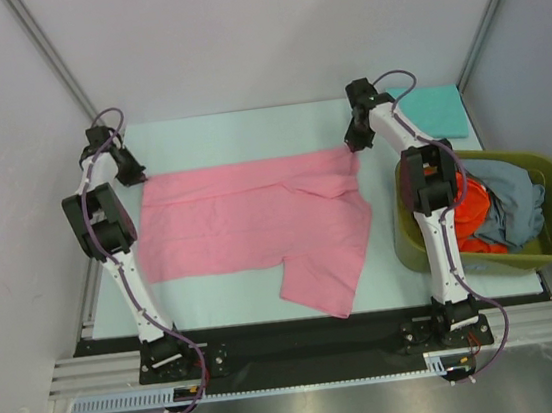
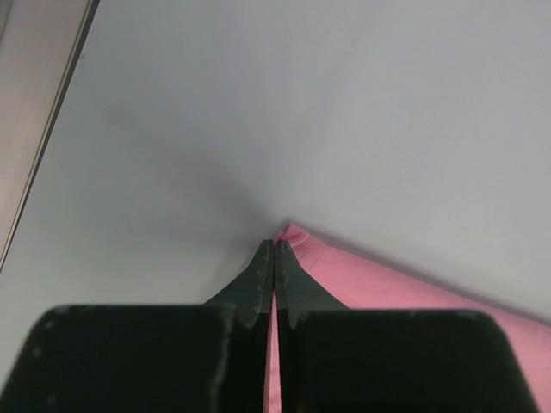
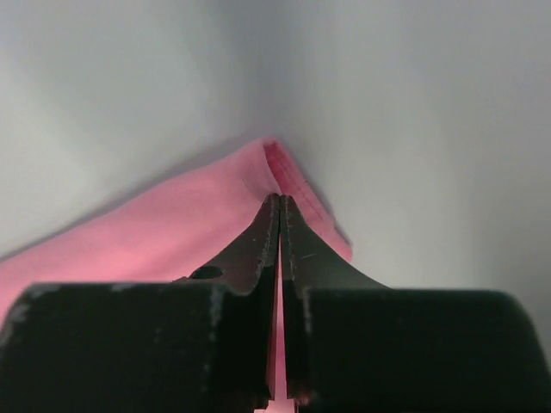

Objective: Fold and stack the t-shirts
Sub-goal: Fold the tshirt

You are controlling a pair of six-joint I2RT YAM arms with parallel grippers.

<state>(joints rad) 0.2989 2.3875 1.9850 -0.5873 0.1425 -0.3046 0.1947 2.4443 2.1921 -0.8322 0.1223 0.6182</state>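
The task is judged to be early. At the left, the left gripper is pressed together on the far left corner of the pink t-shirt (a sliver of pink shows between its fingers in the wrist view). The far right corner is pinched the same way by the right gripper, and a first fold is already made, the far side over toward the near side. Further right, a teal t-shirt lies flat and folded at the far right corner of the table, apparently the start of the stack. An orange-red t-shirt and a grey-blue t-shirt are left crumpled in the olive-green basket.

The pink shirt is spread over the middle of the table. Its left part lies smooth, diagonal creases are seen near the right corner, and a flap reaches toward the near edge.
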